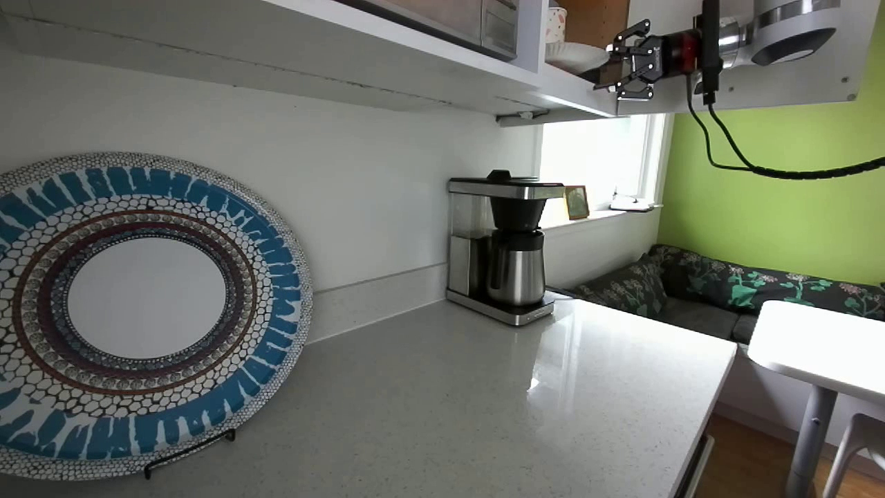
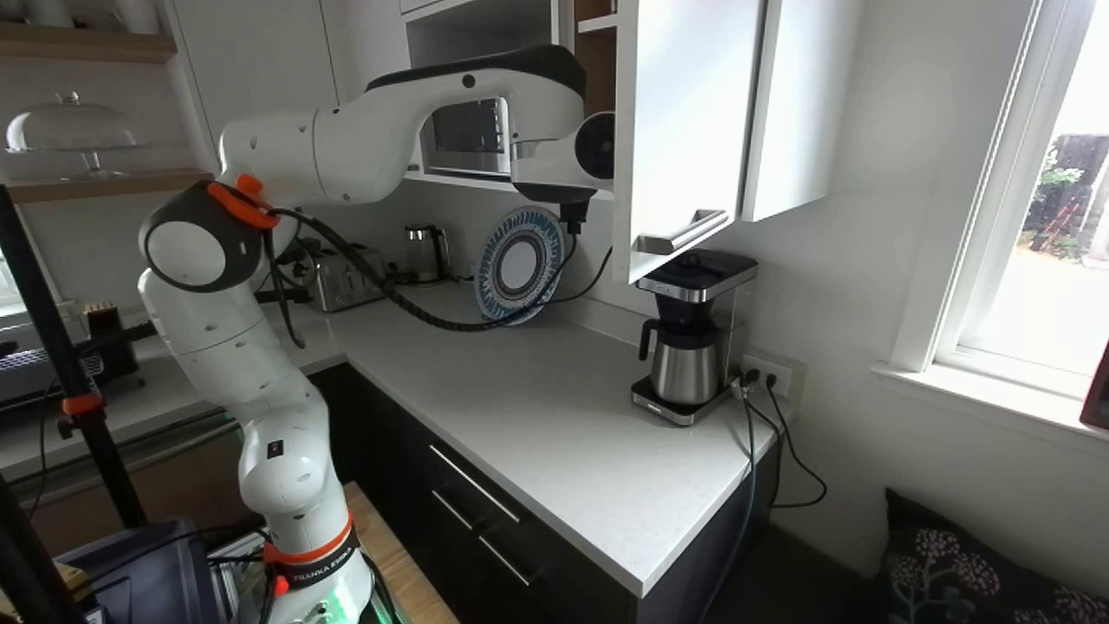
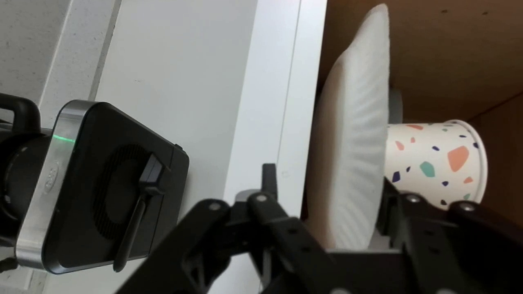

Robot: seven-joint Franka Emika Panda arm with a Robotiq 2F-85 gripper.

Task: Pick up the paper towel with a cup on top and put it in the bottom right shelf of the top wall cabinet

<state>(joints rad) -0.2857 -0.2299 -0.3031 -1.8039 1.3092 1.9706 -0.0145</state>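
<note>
The paper towel (image 3: pixel 359 134), a white round sheet with a fluted rim like a plate, sits in the brown wooden compartment of the top wall cabinet (image 2: pixel 693 121), over the bottom right shelf (image 1: pixel 579 81). The cup (image 3: pixel 433 163), cream with coloured speckles, stands on it. In an exterior view the paper towel (image 1: pixel 572 57) and cup (image 1: pixel 555 26) show just inside the opening. My gripper (image 3: pixel 327 192) is open at the sheet's near rim, one finger on the cup side, the other beneath, over the shelf's white front edge. The cabinet door hides my gripper in an exterior view.
The cabinet's open white door with a steel handle (image 2: pixel 684 234) stands close beside the arm. A coffee maker (image 1: pixel 508 242) stands on the counter (image 1: pixel 429 387) below. A large blue-patterned plate (image 1: pixel 276 311) leans on the wall. A white divider (image 1: pixel 531 34) borders the compartment.
</note>
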